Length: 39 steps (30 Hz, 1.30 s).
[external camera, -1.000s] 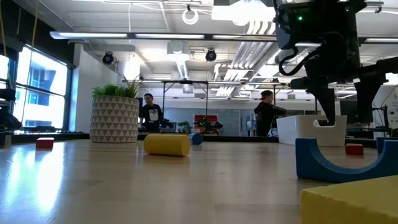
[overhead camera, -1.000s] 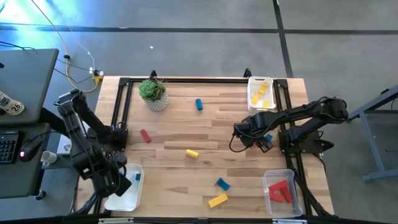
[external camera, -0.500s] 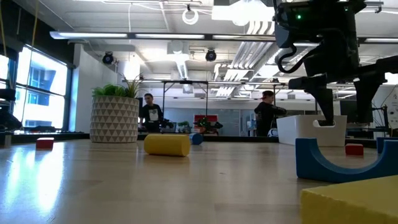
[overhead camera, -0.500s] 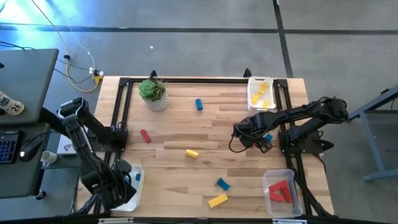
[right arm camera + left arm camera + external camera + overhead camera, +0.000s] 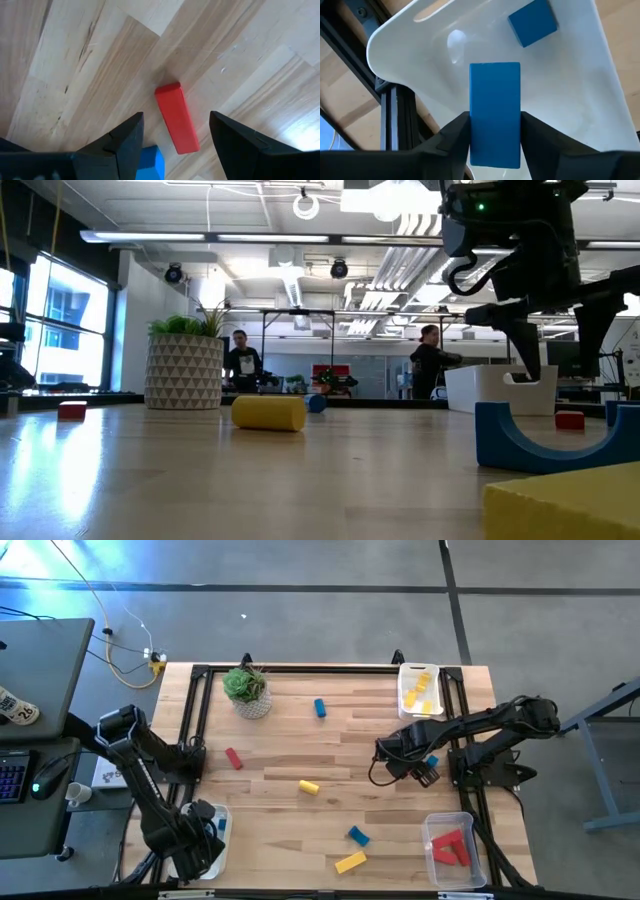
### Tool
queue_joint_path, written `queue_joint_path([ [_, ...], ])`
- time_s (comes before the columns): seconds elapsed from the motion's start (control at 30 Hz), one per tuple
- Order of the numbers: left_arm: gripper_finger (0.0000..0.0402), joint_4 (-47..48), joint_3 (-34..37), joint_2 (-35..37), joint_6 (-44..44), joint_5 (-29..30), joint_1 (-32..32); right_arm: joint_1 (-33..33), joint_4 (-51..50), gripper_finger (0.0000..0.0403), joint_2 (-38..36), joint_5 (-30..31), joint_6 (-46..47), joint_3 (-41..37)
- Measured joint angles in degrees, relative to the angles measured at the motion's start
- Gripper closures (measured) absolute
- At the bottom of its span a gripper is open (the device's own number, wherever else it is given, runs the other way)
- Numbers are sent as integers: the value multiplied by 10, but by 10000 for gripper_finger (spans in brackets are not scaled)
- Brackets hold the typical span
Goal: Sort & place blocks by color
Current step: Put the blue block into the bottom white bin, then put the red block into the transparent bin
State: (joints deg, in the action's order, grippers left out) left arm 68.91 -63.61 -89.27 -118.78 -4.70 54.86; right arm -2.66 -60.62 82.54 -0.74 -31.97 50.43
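Both of your arms are dark, near-black jointed linkages with rounded housings at each joint, and your right arm (image 5: 490, 725) carries a thin black cable that loops loosely beneath its forearm. Your left arm (image 5: 150, 790) has the same matte black build, with a blocky wrist section ahead of its gripper. Close up, the fingers (image 5: 452, 137) of your left gripper (image 5: 495, 145) and those (image 5: 125, 140) of your right gripper (image 5: 175, 145) are plain dark angular wedges with flat faceted faces and no markings you can make out.
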Motion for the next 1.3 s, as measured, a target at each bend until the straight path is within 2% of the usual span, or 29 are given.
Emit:
queue_joint_path([
  [0.17, 217, 0, 0, 0, 0, -1, -7, 0, 13, 190, 0, 1, 0, -31],
  [0.23, 208, -2, 0, 0, 2, -3, -13, 0, 20, 190, 0, 20, 1, -49],
  [0.3, 204, -2, 0, 4, 10, -9, -18, 0, 35, 190, 0, 38, 3, -61],
  [0.63, 202, -3, 0, 69, 33, -13, -39, 0, 96, 190, 0, 41, 4, -93],
  [0.83, 202, -2, 0, 126, 40, 42, -39, 0, 120, 207, 0, 35, 17, -122],
  [1.13, 202, 18, 0, 198, 75, 199, -54, 0, 117, 325, -2, 25, 90, -137],
  [1.3, 202, 42, 0, 221, 138, 258, -98, 0, 104, 330, 1, 31, 109, -119],
])
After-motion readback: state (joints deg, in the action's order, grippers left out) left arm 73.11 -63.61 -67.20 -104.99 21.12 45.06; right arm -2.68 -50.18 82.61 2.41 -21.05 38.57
